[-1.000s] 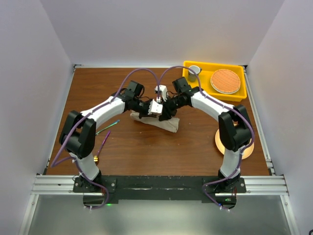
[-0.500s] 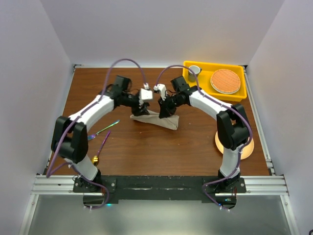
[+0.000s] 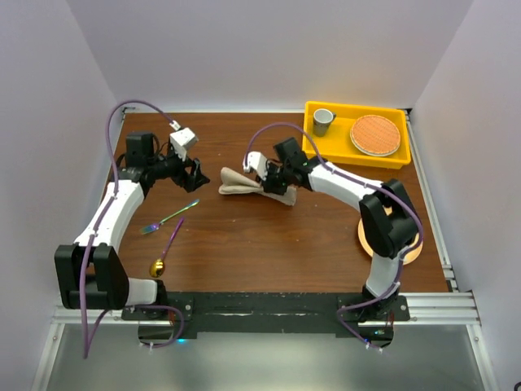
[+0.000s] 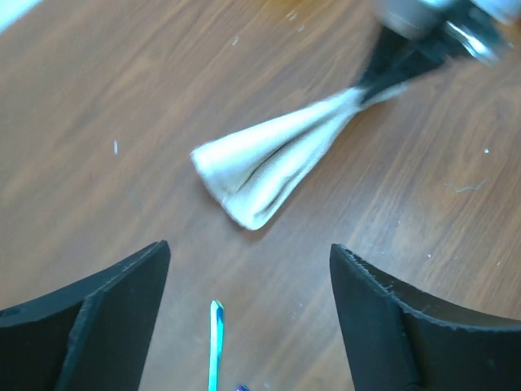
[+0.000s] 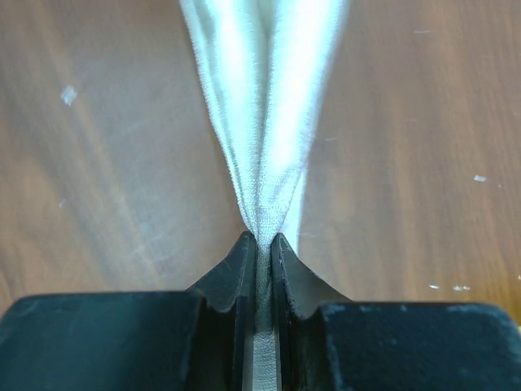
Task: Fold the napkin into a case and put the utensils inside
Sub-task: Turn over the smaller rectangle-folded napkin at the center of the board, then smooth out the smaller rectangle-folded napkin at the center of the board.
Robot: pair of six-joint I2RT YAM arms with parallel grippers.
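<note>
Two arms reach over a brown table point(image 3: 269, 244). The right gripper point(image 5: 260, 244) is clamped tight on the napkin point(image 3: 238, 184) near its middle, and the cloth is squeezed to a thin strip between its jaws. From that pinch the napkin fans out leftward into a long, narrow folded bundle. Its wider end lies on the wood near the middle of the table, toward the far side.

The left gripper point(image 4: 248, 257) hangs over the table to the left of the napkin with its jaws spread wide. It holds nothing and is clear of the cloth.

The fork point(image 3: 169, 217) and the spoon point(image 3: 168, 246) lie close together on the left part of the table, nearer the arm bases. Both are apart from the napkin and outside it.

At the far right corner sits a yellow tray point(image 3: 338, 145) holding a grey cup point(image 3: 323, 120) and a round orange disc point(image 3: 375, 134). A peach plate point(image 3: 413, 244) rests on the right side, partly hidden by the right arm.
</note>
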